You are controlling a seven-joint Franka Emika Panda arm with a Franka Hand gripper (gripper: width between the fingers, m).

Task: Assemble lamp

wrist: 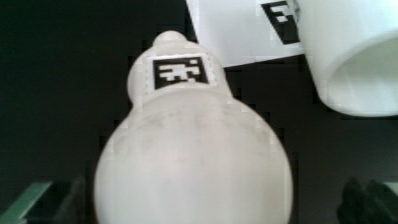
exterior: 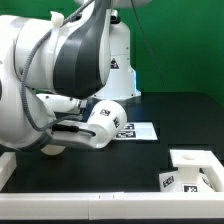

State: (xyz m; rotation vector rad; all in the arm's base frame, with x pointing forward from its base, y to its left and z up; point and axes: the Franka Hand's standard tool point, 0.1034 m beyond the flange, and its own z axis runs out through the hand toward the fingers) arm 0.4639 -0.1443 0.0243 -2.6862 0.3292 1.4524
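wrist view | bulb [wrist: 187, 150] lies between jaws | jaws spread wide, not touching it | shade [wrist: 361, 60] nearby

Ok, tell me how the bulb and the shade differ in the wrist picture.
The bulb is rounded and narrows to a tagged neck; the shade is a blunt cup, cut by the frame edge. The bulb lies lined up under the gripper; the shade lies aside, by the marker board. Both are white.
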